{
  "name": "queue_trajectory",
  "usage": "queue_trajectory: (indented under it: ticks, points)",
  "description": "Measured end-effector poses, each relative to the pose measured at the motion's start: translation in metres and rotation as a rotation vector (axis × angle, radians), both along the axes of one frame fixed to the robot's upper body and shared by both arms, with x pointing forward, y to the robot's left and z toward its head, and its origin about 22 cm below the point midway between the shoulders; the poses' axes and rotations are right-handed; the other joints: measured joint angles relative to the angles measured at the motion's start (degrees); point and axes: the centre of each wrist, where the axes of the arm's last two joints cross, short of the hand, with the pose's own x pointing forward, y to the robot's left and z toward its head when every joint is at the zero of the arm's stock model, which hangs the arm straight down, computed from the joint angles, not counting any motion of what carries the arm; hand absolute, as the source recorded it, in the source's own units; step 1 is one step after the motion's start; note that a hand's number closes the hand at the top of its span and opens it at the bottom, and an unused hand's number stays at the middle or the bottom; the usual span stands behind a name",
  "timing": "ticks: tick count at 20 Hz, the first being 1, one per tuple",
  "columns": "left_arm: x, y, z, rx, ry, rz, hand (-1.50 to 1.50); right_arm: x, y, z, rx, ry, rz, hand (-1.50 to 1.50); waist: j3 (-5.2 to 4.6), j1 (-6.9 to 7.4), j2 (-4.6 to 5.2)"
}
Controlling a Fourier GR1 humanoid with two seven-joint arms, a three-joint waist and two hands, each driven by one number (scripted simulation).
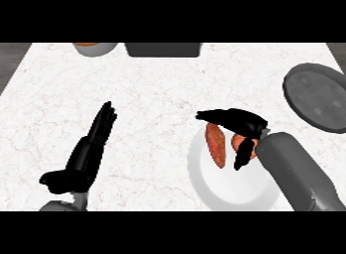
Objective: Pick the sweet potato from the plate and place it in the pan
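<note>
An orange-brown sweet potato (217,145) lies on the upper part of a white plate (227,191) at the lower centre-right of the counter. My right hand (238,121) is directly over it. Its thumb points down to the right of the sweet potato, and orange shows beside it. The fingers reach left above the sweet potato's top end. The sweet potato is still at the plate. A dark grey round pan (323,96) sits at the right edge, apart from the hand. My left hand (95,144) rests open at the lower left, fingers straight and holding nothing.
A grey bowl with something orange in it (95,48) and a dark box-like container (163,48) stand along the counter's far edge. White marble counter (168,89) stretches between the plate, the pan and the far objects.
</note>
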Motion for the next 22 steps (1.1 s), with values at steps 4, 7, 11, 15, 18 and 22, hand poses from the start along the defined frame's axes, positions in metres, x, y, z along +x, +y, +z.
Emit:
queue_trajectory:
  ticks: [4,7,11,15,18,22]
  points:
    - [0.003,0.001,0.004,-0.001,-0.006,-0.003,0.00,0.004,0.008,-0.010,-0.014,0.009,-0.006,-1.50,0.00,0.08,0.02]
    - [0.002,0.000,0.001,-0.001,0.001,-0.002,0.00,0.003,0.014,-0.021,-0.042,0.025,-0.012,-1.50,-0.01,0.11,0.03]
    - [0.001,0.000,-0.001,0.003,-0.002,-0.002,0.00,0.007,0.017,-0.026,-0.097,0.013,0.035,1.50,-0.20,0.16,-0.19]
    - [-0.003,-0.001,0.004,0.006,0.001,-0.004,0.00,0.006,0.018,-0.030,-0.124,-0.068,0.092,1.50,-0.39,0.17,-0.71]
    - [0.004,-0.001,0.005,0.006,-0.002,-0.003,0.00,0.012,0.024,-0.030,-0.129,-0.104,0.114,1.50,-0.49,0.29,-0.83]
    - [0.002,-0.003,0.002,0.004,-0.001,-0.004,0.00,0.015,0.023,-0.031,-0.108,-0.139,0.117,1.50,-0.46,0.29,-0.78]
